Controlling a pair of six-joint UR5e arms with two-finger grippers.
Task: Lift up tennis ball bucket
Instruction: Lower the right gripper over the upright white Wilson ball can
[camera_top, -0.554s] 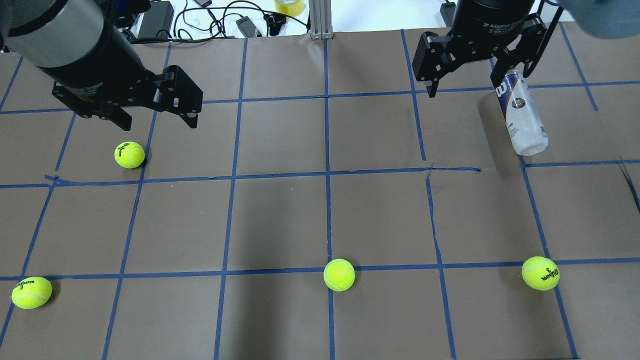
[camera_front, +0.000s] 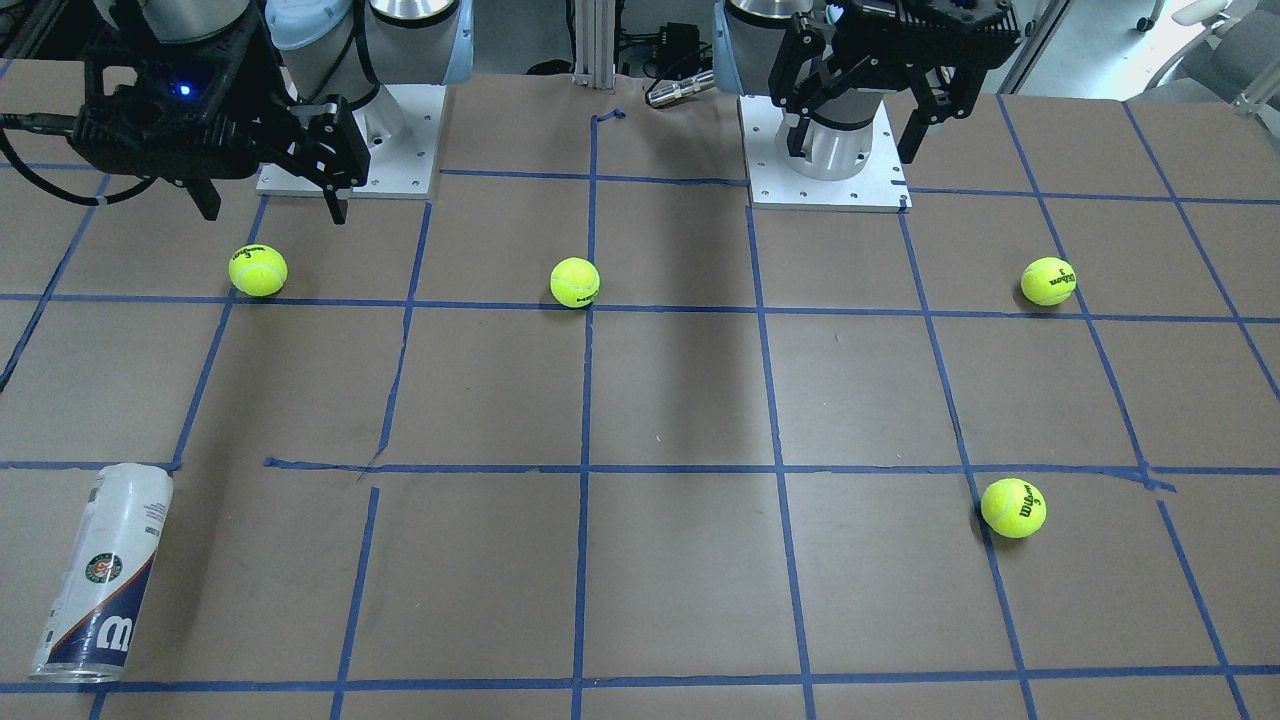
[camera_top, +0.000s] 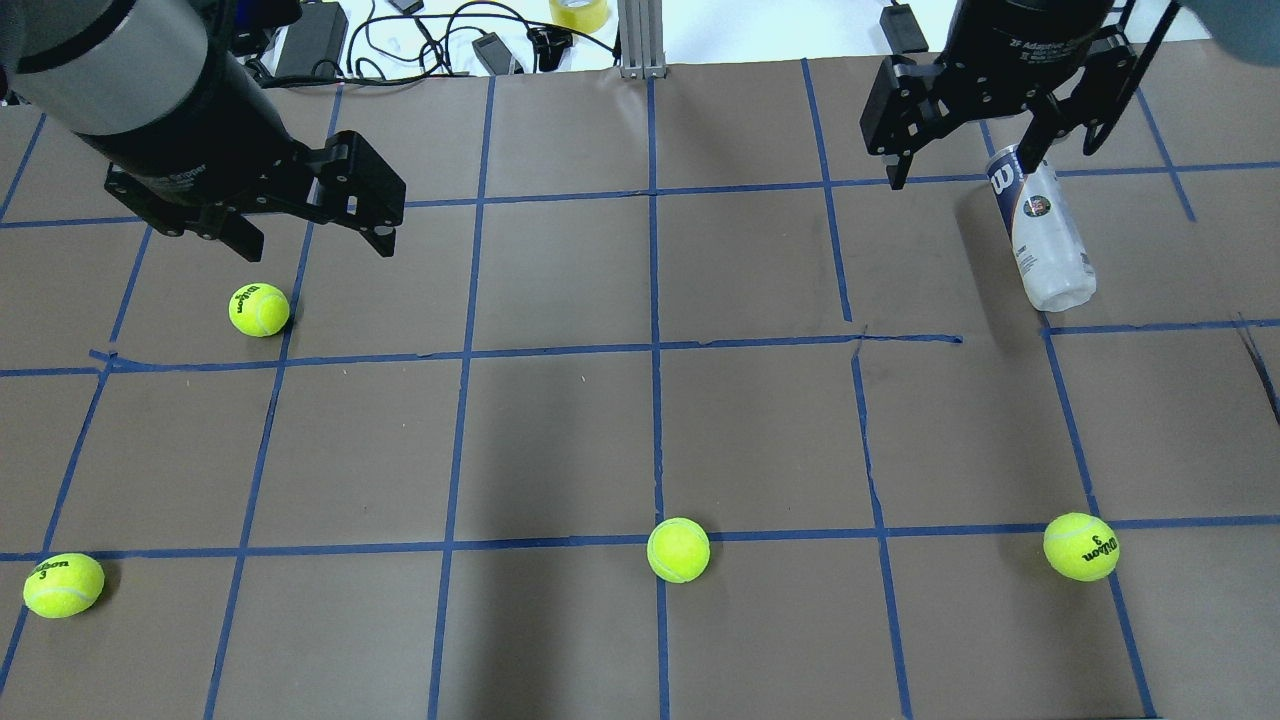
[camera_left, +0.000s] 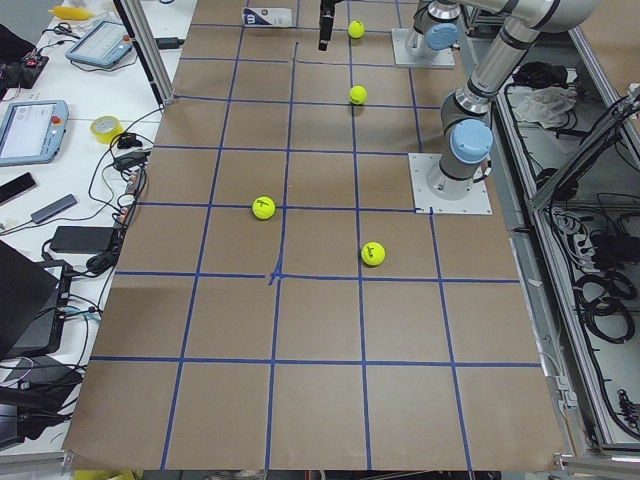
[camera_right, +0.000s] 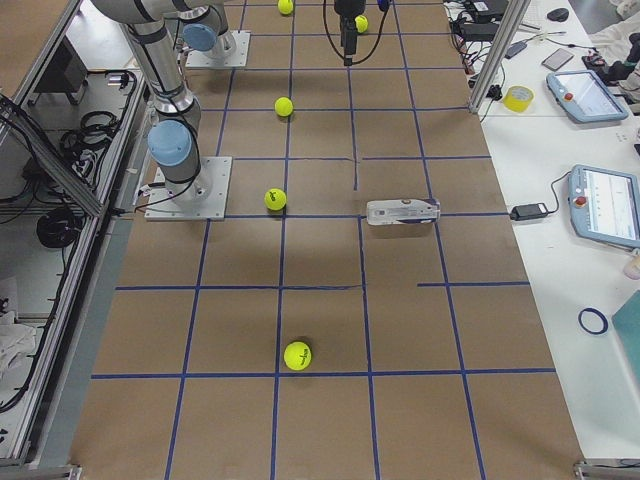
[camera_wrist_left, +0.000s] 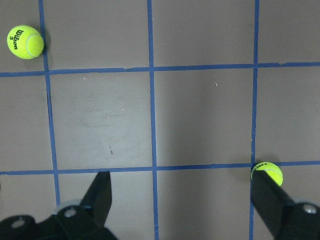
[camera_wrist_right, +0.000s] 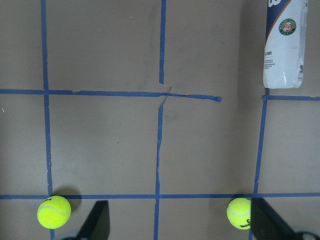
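Nearest your side of the table (camera_front: 680, 400), you see the tennis ball bucket (camera_front: 95, 575) lying on its side, well apart from both grippers. Farther back toward the robot's base, the right gripper (camera_front: 275, 205) hangs above the table with jaws spread wide and empty, and the left gripper (camera_front: 852, 145) hangs likewise, spread wide, holding nothing

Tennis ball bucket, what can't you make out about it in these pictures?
- Overhead exterior: a finger of the right end effector covers part of the logo end of the tennis ball bucket.
- Right wrist-mounted: the picture's top edge cuts off its logo end.
- Exterior left: it lies at the top edge, too small to read the label.
- All views: whether it has a lid or anything inside is unclear.
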